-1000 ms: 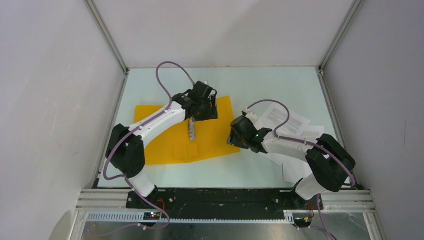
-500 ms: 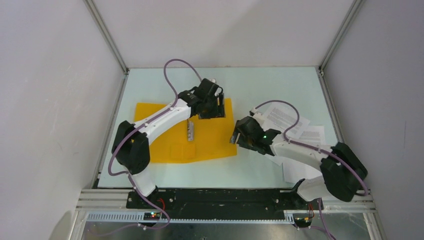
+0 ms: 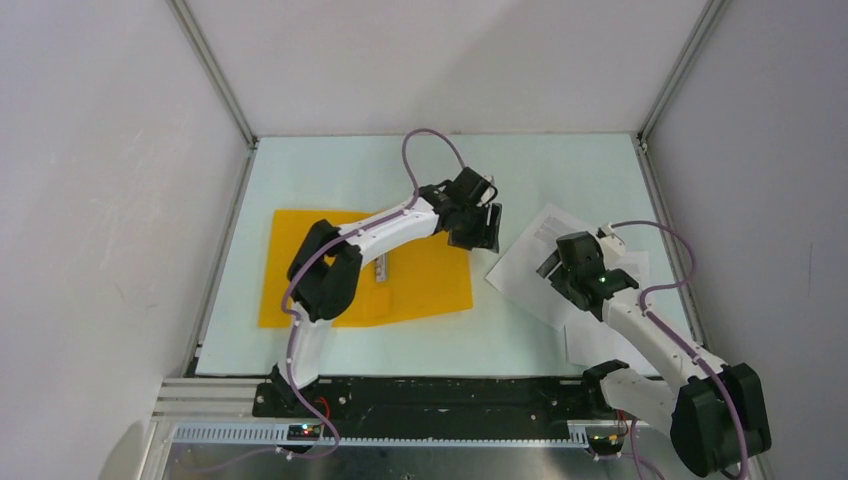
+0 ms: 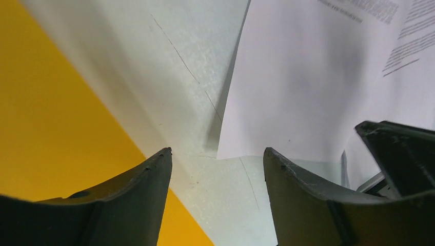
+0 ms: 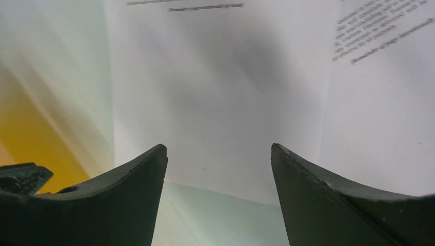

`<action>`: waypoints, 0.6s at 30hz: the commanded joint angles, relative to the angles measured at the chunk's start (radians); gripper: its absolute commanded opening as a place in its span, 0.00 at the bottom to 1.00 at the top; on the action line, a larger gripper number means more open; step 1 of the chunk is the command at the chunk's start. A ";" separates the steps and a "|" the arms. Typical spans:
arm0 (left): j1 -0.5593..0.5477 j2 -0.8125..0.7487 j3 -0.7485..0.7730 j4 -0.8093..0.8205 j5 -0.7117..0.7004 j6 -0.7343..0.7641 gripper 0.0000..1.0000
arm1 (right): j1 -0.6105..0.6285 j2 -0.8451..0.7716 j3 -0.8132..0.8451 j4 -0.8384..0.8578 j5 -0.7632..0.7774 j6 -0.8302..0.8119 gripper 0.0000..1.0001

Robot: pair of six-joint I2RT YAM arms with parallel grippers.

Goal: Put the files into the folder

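Note:
The orange-yellow folder [image 3: 430, 285] lies open and flat on the table's left half, with its metal clip [image 3: 382, 268] near the middle. The files [image 3: 522, 268] are white printed sheets in a loose overlapping pile to its right. My left gripper [image 3: 487, 232] hangs open over the strip of table between the folder's right edge and the nearest sheet. In the left wrist view the folder [image 4: 46, 118] is on the left and a sheet [image 4: 287, 92] on the right, with nothing between the fingers. My right gripper [image 3: 553, 268] is open over the top sheet [image 5: 220, 92], holding nothing.
White walls and aluminium frame posts [image 3: 215, 75] enclose the pale green table [image 3: 350, 170] on three sides. A black mounting rail [image 3: 450, 395] runs along the near edge. The two gripper heads are close together, each showing at the edge of the other's wrist view.
My left arm has swung right from over the folder's far part to its right edge. My right gripper has opened wider and drawn back right, from the folder's edge to over the sheets.

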 commanded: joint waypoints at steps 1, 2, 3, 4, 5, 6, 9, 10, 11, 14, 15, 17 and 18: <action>-0.026 0.029 -0.008 0.012 0.058 0.029 0.69 | -0.065 -0.020 -0.036 0.014 -0.036 -0.043 0.78; -0.028 0.035 -0.027 0.016 0.061 0.026 0.68 | -0.075 -0.021 -0.038 0.022 -0.047 -0.052 0.78; -0.030 0.036 -0.036 0.026 0.070 0.022 0.67 | -0.081 -0.022 -0.040 0.026 -0.055 -0.055 0.78; -0.031 0.039 -0.048 0.030 0.075 0.020 0.66 | -0.084 -0.022 -0.040 0.030 -0.058 -0.062 0.78; -0.031 0.045 -0.053 0.036 0.086 0.017 0.65 | -0.086 -0.023 -0.040 0.034 -0.062 -0.064 0.78; -0.032 0.049 -0.059 0.039 0.093 0.014 0.65 | -0.088 -0.023 -0.041 0.037 -0.065 -0.069 0.78; -0.033 0.066 -0.072 0.047 0.131 0.004 0.64 | -0.098 -0.025 -0.041 0.048 -0.078 -0.077 0.78; -0.034 0.069 -0.078 0.055 0.148 0.000 0.64 | -0.100 -0.024 -0.042 0.051 -0.082 -0.082 0.78; -0.037 0.076 -0.079 0.059 0.156 -0.002 0.64 | -0.105 -0.024 -0.041 0.056 -0.088 -0.084 0.78; -0.040 0.094 -0.080 0.073 0.186 -0.011 0.63 | -0.119 -0.020 -0.043 0.069 -0.099 -0.092 0.78; -0.041 0.103 -0.080 0.074 0.189 -0.013 0.63 | -0.126 -0.019 -0.044 0.074 -0.106 -0.094 0.78; -0.041 0.117 -0.078 0.076 0.195 -0.018 0.62 | -0.135 -0.019 -0.044 0.078 -0.115 -0.098 0.78; -0.041 0.122 -0.075 0.077 0.198 -0.021 0.61 | -0.141 -0.019 -0.045 0.079 -0.118 -0.100 0.78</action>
